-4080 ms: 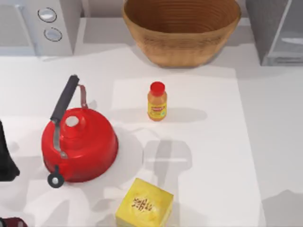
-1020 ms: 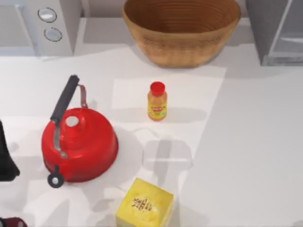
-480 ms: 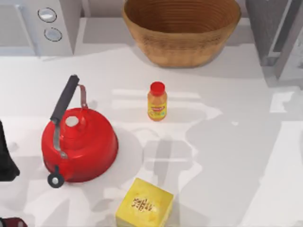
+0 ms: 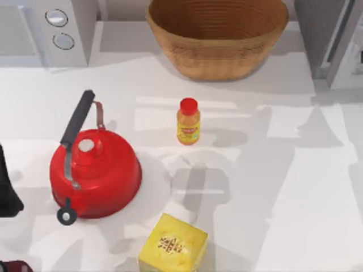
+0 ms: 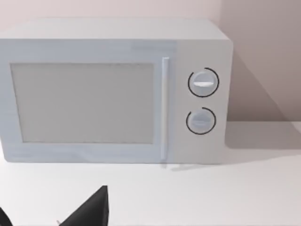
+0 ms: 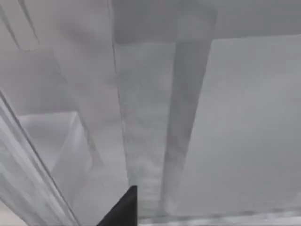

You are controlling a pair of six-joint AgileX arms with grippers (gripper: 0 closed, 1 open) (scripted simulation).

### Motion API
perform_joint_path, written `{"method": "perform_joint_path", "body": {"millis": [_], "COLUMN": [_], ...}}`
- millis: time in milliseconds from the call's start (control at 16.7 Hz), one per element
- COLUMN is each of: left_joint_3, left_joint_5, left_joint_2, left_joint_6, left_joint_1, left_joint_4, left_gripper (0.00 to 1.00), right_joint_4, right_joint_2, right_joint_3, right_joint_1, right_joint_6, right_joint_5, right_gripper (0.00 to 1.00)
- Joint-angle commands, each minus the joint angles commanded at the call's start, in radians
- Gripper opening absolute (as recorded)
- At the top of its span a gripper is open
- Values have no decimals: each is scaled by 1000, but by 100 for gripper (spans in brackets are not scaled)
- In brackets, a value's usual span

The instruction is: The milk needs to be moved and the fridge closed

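Fridge (image 4: 334,39) far right: dark grey body, lighter glassy door ajar, swung further shut than half-second earlier. Pincer states: cannot tell.

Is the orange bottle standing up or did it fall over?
Standing up: the orange bottle sits upright on the table, red cap on top.

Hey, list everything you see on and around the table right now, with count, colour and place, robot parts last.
Kettle: one, red with black handle, table's left.
Bottle: one, orange with red cap, centre.
Box: one, yellow, near edge, centre.
Basket: one, woven brown, far centre.
Microwave: one, pale grey with two knobs, far left.
Fridge: one, dark grey, far right, door ajar.
Table: one, white.
Left arm: one, black, parked at the left edge.
Right pincer: one, dark tip, close to the fridge.
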Motion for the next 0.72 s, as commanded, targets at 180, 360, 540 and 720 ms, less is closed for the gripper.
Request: {"method": "perform_joint_path", "body": {"millis": [180, 360, 540, 720], "left_joint_3": [0, 0, 0, 0], "left_joint_5": [0, 0, 0, 0], "left_joint_2": [0, 0, 0, 0], "left_joint_6": [0, 0, 0, 0], "left_joint_1": [0, 0, 0, 0], "left_joint_4": [0, 0, 0, 0], "left_gripper": [100, 100, 100, 100], "right_joint_4": [-7, -26, -57, -86], "right_joint_2": [20, 112, 236, 337], "right_joint_3": [13, 116, 295, 418], "right_joint_1": [-14, -15, -14, -13], "right_joint_6": [-4, -2, -4, -3], "right_joint_5": [3, 5, 9, 10], "right_gripper": [100, 100, 100, 100]}}
